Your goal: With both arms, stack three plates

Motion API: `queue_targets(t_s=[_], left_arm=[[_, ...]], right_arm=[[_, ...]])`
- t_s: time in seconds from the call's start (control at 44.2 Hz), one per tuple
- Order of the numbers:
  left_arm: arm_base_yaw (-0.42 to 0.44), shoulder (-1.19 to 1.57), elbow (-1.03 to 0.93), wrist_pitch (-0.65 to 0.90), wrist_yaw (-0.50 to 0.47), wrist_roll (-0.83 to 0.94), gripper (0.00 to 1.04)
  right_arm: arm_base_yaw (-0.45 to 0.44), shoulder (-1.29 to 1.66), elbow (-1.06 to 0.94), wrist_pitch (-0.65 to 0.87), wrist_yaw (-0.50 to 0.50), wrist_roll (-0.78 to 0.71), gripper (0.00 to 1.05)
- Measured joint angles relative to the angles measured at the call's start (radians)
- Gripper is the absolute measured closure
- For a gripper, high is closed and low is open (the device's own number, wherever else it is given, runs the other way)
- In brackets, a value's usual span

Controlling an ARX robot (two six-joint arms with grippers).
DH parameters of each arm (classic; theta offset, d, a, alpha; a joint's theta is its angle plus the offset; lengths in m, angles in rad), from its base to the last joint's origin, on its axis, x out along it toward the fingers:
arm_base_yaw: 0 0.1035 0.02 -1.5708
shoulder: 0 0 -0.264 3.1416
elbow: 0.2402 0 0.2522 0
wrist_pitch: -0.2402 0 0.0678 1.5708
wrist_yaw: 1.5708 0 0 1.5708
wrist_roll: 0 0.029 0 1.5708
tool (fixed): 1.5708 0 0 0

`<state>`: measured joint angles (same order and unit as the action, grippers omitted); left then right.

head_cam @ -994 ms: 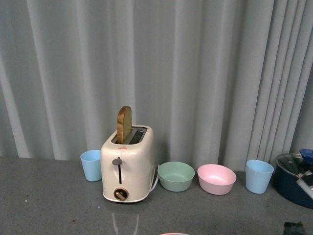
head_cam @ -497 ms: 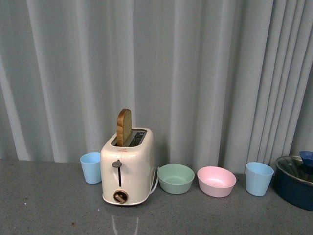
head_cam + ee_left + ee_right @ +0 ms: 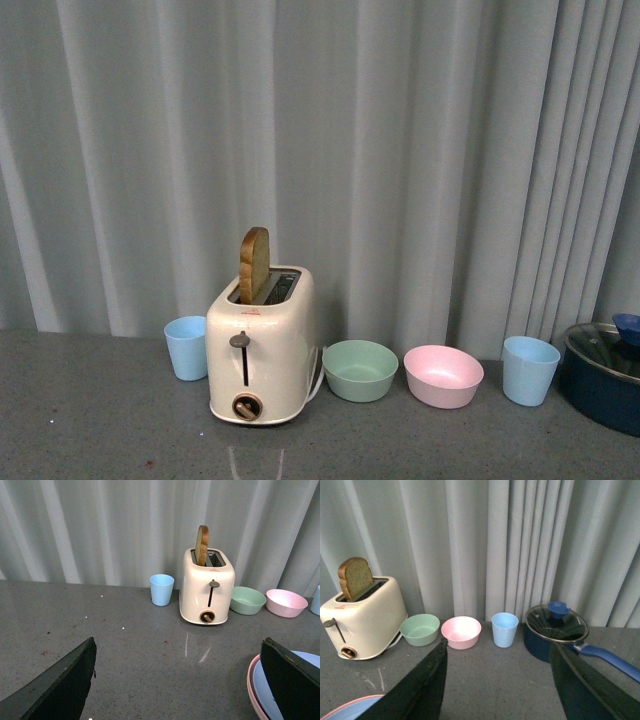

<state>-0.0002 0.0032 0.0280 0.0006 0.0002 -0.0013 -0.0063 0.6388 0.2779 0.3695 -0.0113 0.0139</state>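
Observation:
A light blue plate point(image 3: 265, 692) lies on a pink plate point(image 3: 252, 689) on the grey counter, partly hidden behind one finger of my left gripper point(image 3: 178, 641). That gripper is open, with bare counter between its fingers. In the right wrist view the same light blue plate point(image 3: 355, 712) and the pink plate's rim point(image 3: 345, 701) show at the frame's corner, beside one finger point(image 3: 420, 690). My right gripper point(image 3: 498, 645) is open and holds nothing. The front view shows neither the plates nor the arms.
Along the curtain stand a cream toaster point(image 3: 262, 345) with a bread slice, a light blue cup point(image 3: 186, 347), a green bowl point(image 3: 360, 370), a pink bowl point(image 3: 443, 376), another blue cup point(image 3: 530, 369) and a dark blue lidded pot point(image 3: 605, 385).
In the front view, the pink rim at the bottom edge and the dark gripper part at the right have gone out of view. The row of objects sits slightly lower.

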Motion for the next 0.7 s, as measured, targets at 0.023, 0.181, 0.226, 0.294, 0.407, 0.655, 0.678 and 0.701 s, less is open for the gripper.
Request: queue_targets(t_s=[0.023, 0.181, 0.226, 0.294, 0.407, 0.655, 0.678, 0.701], left_arm=[[0.000, 0.000, 0.000, 0.000, 0.000, 0.000, 0.07], [0.000, 0.000, 0.000, 0.000, 0.000, 0.000, 0.07], [0.000, 0.000, 0.000, 0.000, 0.000, 0.000, 0.07], [0.000, 0.000, 0.000, 0.000, 0.000, 0.000, 0.07], [0.000, 0.000, 0.000, 0.000, 0.000, 0.000, 0.07], [0.000, 0.000, 0.000, 0.000, 0.000, 0.000, 0.07], [0.000, 0.000, 0.000, 0.000, 0.000, 0.000, 0.07], [0.000, 0.000, 0.000, 0.000, 0.000, 0.000, 0.07]], right_arm=[[0.001, -0.009, -0.012, 0.002, 0.004, -0.002, 0.45], [0.003, -0.080, -0.110, 0.006, 0.010, -0.009, 0.81], [0.003, -0.102, -0.125, 0.006, 0.010, -0.010, 0.90], [0.003, -0.134, -0.145, 0.000, 0.010, -0.014, 1.02], [0.003, -0.187, -0.182, -0.020, 0.010, -0.013, 1.02], [0.003, -0.261, -0.214, -0.060, 0.010, -0.013, 1.02], [0.003, -0.266, -0.216, -0.063, 0.010, -0.013, 1.02], [0.003, -0.275, -0.220, -0.069, 0.010, -0.013, 1.02]])
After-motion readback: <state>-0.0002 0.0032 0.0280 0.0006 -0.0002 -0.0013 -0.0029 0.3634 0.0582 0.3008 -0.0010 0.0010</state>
